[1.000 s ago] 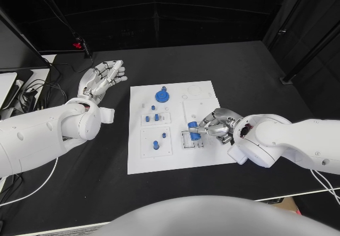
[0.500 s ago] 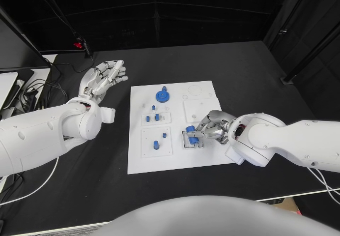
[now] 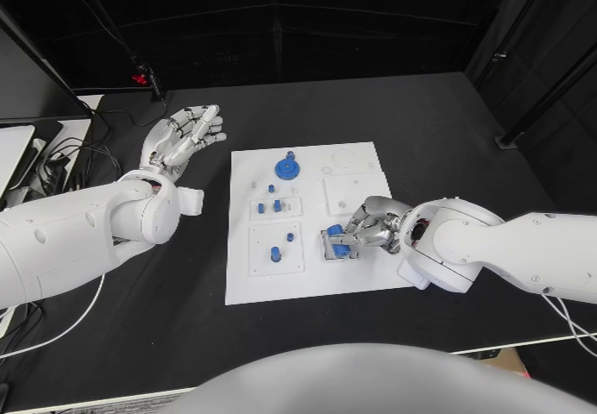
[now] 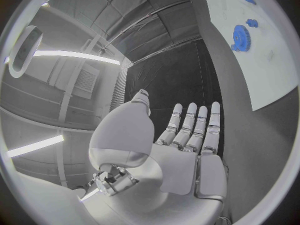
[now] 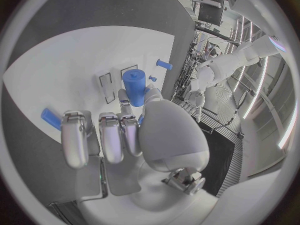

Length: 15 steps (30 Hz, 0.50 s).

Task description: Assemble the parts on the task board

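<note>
White task board (image 3: 304, 285) at the middle of our black table (image 3: 473, 138), long side running away from us.

Parts we count on it, head view:
- blue gear (image 3: 287, 167) with a raised hub, near the far left corner of the board.
- pair of short blue pegs (image 3: 267, 207) in a small oblong module below the gear.
- blue pin (image 3: 275, 254) and a smaller blue stud (image 3: 290, 236) in the larger square module nearer us.
- blue cylinder (image 3: 336, 231), over the clear-framed fixture (image 3: 336, 250) on the board's right half, beside a second blue piece (image 3: 340, 251) in that fixture.

Our right hand (image 3: 369, 222) sits over the board's right half, at the fixture. In the right wrist view the thumb and a fingertip (image 5: 127, 97) are pinched on the cylinder (image 5: 134, 82), which stands upright beyond them; the other fingers lie side by side, curled over the board. A further blue piece (image 5: 51, 118) lies just beside the outermost finger.

Our left hand (image 3: 183, 134) is off the board, above the table to the far left, well apart from the parts. It holds nothing; the left wrist view shows its fingers (image 4: 194, 127) straight and slightly spread, thumb out to the side.
</note>
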### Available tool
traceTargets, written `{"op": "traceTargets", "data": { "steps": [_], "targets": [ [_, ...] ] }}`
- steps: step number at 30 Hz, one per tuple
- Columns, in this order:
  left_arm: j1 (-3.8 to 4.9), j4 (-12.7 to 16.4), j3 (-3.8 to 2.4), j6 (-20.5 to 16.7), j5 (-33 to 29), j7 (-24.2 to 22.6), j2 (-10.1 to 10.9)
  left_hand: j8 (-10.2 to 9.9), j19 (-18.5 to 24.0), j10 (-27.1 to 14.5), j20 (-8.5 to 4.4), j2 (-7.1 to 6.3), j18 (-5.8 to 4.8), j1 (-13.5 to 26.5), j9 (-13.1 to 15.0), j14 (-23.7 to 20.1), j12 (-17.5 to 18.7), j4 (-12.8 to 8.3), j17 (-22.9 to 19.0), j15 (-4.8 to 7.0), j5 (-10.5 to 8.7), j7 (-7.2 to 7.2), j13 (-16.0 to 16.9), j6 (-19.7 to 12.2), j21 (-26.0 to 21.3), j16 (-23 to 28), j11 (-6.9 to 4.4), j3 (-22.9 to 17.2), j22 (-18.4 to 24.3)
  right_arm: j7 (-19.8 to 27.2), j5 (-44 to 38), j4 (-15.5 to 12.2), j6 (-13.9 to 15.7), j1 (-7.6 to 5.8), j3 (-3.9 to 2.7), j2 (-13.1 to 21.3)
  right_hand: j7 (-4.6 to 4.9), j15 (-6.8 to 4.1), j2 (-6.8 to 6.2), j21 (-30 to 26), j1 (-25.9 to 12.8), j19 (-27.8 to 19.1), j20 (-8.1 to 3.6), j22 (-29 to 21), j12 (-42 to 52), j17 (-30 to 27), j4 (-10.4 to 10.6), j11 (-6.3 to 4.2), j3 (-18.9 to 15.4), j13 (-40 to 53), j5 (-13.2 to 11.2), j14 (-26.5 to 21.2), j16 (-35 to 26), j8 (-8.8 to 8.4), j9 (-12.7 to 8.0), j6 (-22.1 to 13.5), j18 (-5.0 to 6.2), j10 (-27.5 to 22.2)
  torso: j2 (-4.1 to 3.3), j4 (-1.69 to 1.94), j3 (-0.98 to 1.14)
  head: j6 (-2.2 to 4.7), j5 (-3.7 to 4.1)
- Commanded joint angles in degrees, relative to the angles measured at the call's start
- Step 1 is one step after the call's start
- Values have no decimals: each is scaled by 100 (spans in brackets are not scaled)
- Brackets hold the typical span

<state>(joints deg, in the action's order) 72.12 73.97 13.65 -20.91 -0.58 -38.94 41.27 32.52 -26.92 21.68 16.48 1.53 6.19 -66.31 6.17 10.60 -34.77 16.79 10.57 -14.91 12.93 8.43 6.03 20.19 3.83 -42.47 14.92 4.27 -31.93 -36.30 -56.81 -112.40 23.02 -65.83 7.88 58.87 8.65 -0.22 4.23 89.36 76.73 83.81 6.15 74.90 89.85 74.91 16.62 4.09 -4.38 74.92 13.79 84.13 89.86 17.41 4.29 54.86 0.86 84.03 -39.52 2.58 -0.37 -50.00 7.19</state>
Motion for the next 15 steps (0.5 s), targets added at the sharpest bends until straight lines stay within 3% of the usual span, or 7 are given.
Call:
{"op": "traceTargets", "data": {
  "steps": [1,8,10,15],
  "targets": [
    [9,16,-6,55,1,-199,8,21,3,-39,12,36,-105,-2,-7,-26,-31,-2,-9,0,32,852,-7,-46,24,-24,9,47,8,-72,-166,-2,-232,-8,-2,-21,-89,-27,39,-24,-36,553,-34,1472,15,1509,5,-25,-62,1508,9,587,14,-39,0,128,-58,597,1,2,-2,0,8],
    [9,19,-6,49,1,-194,20,23,-1,-40,12,37,-105,-2,-9,-26,-33,-2,-11,0,33,852,-9,-47,24,-26,9,49,3,-98,-177,10,-327,-8,-2,-51,-76,-17,92,-11,-114,563,-24,1478,15,1509,3,-13,-160,1508,-161,587,14,-121,-3,134,-62,597,-4,-11,-7,0,15],
    [9,17,-6,51,1,-194,15,23,-1,-40,12,37,-105,-2,-9,-26,-33,-2,-11,0,33,852,-9,-47,24,-26,9,49,3,-108,-178,16,-353,-8,-2,-56,-74,-16,96,-12,-123,562,-23,1477,15,1509,4,-11,-174,1508,-177,587,14,-132,-4,133,-62,597,-2,1,-5,0,23],
    [9,20,-6,60,1,-190,11,23,-1,-40,12,37,-105,-2,-9,-26,-33,-2,-11,0,33,852,-9,-47,24,-26,9,49,3,-124,-179,35,-402,-8,-2,-61,-65,-13,101,-16,-149,560,-20,1476,15,1509,4,-4,-213,1508,-216,587,14,-164,-6,121,-61,597,-1,4,-4,0,-30]
  ]
}}
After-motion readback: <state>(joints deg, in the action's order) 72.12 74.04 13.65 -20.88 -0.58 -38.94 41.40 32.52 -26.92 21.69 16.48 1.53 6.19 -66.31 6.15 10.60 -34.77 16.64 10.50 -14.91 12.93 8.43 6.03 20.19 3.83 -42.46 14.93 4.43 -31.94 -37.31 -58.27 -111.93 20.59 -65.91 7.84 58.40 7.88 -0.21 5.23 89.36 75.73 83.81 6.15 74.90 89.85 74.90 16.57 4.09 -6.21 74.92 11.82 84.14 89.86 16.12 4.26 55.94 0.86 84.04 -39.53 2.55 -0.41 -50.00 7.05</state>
